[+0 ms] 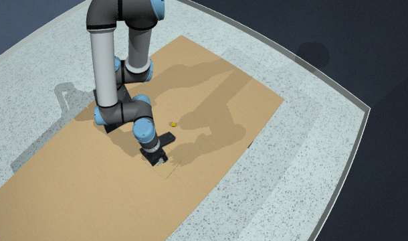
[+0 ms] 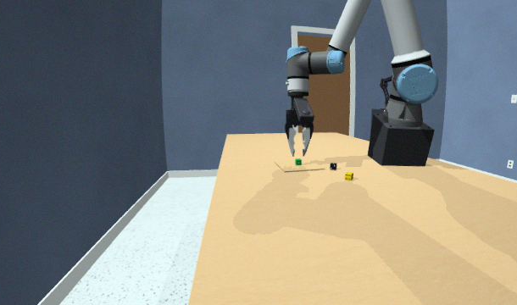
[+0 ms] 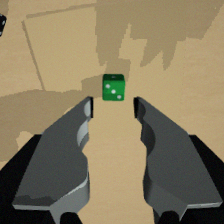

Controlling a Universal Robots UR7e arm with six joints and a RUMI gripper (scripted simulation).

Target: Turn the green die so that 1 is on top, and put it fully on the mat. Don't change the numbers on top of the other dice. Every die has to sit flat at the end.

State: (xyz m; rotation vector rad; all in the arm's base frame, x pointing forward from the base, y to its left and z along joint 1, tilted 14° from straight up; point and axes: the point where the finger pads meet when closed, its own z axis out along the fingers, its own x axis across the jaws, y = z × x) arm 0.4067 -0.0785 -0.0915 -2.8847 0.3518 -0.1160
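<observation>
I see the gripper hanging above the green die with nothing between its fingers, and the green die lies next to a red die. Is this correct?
Not quite: no red die is there. The exterior view shows a black die and a yellow die beside the green die. The rest holds: the gripper hangs above the green die, fingers apart and holding nothing.

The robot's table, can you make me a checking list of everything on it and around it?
Surface: tan table top, crossed by arm shadows.
Job's things: green die sits flat inside the thin outline of the mat; the top number is too small to read.
Clutter: black die and yellow die, both flat, apart from each other, off the mat.
Gripper: gripper hangs just above the green die, jaws partly apart and holding nothing.
Cables: a dark cable at the arm's base.
Surroundings: speckled floor, blue walls, brown door.
</observation>
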